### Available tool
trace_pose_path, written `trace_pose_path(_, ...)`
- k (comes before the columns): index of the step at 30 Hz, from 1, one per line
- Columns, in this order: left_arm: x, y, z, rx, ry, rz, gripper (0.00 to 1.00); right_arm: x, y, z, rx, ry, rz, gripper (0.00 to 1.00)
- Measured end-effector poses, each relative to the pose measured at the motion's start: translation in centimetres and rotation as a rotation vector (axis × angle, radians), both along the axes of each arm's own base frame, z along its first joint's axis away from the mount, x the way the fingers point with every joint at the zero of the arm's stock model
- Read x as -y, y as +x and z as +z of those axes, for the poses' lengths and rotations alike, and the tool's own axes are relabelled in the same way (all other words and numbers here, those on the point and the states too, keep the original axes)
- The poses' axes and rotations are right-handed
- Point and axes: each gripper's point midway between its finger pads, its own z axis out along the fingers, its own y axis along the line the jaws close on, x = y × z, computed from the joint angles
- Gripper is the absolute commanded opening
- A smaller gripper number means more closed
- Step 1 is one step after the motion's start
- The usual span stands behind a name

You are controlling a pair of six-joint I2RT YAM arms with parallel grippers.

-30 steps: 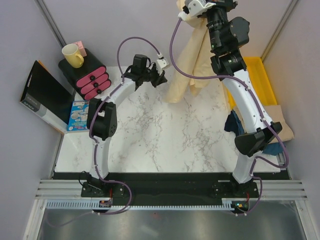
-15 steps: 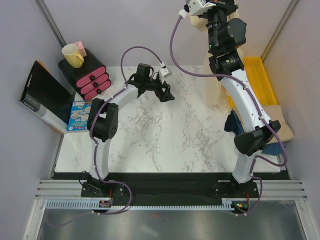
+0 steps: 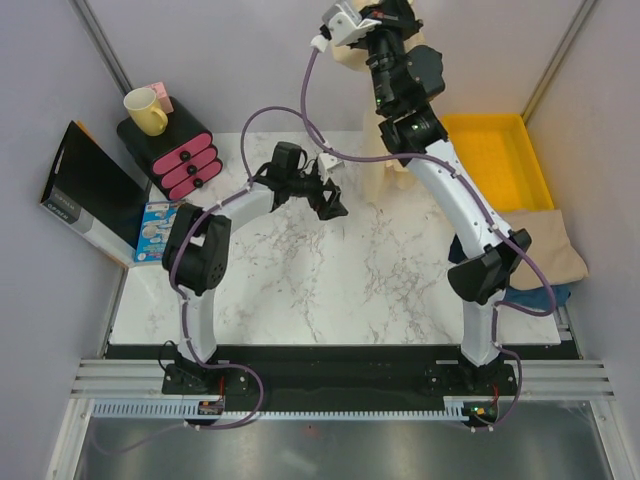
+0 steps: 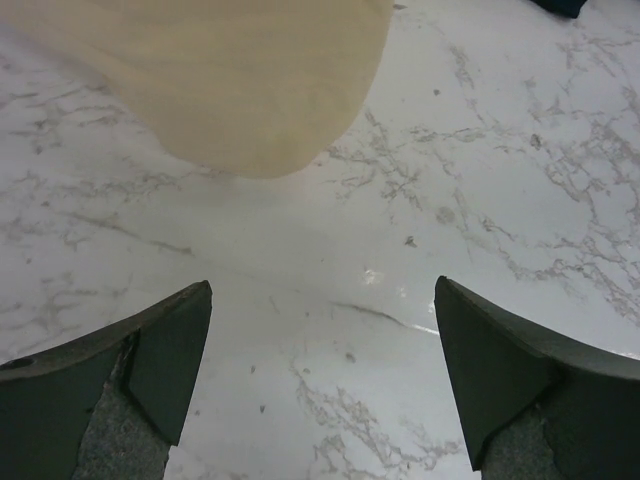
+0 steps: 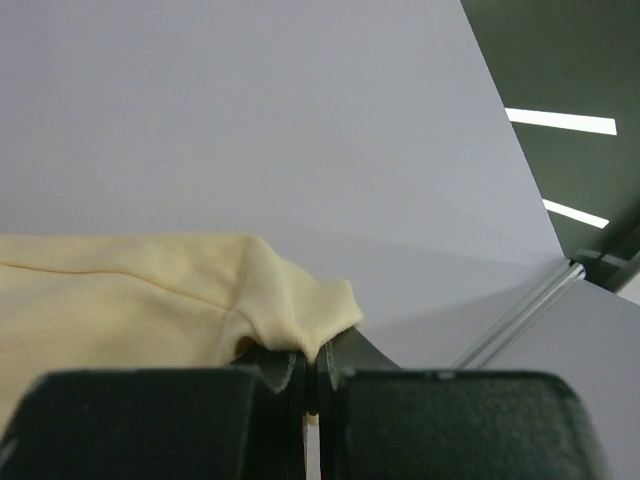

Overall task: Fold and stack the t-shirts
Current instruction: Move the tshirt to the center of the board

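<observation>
One pale cream cotton t-shirt [image 4: 250,80] hangs above the far edge of the white marble-patterned table [image 4: 500,150], pinched at a fold by the raised right hand [image 5: 310,365]. The left hand [image 4: 322,290] hovers spread near the hem. Judged step: lifting for laying flat. Next, the left hand should catch the hem.

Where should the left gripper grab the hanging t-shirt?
Grip the rounded bottom edge of the t-shirt, which hangs just ahead of the open left gripper. Probably come straight forward and level. The right gripper pinches it up high, so the lower fabric hangs free.
</observation>
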Motion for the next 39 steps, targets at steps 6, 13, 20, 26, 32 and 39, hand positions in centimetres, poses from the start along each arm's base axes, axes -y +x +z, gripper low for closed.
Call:
trace_pose_path(6, -5.3, 0.3, 2.3, 0.141, 0.045, 0.199, 1.00, -5.0, -2.7, 1.1, 0.028, 0.033, 0.119, 0.00)
trace_pose_path(13, -9.9, 0.3, 6.9, 0.318, 0.048, 0.349, 1.00, 1.7, 1.6, -5.5, -0.109, 0.073, -0.044, 0.00)
trace_pose_path(20, -10.4, 0.2, 4.5, 0.306, 0.120, 0.330, 1.00, 12.5, 6.8, -26.3, -0.524, 0.014, -0.352, 0.00)
trace_pose_path(26, -10.0, -0.3, 1.0, 0.230, 0.190, 0.243, 1.00, 14.7, 5.4, -39.5, -0.806, -0.046, -0.414, 0.00)
trace_pose_path(32, -8.7, -1.1, -1.3, 0.138, 0.206, 0.109, 1.00, 14.8, 4.8, -42.7, -0.861, -0.040, -0.420, 0.00)
trace_pose_path(39, -6.9, -2.2, -4.7, 0.064, 0.281, 0.013, 0.99, 14.8, 5.5, -41.4, -0.832, 0.004, -0.415, 0.00)
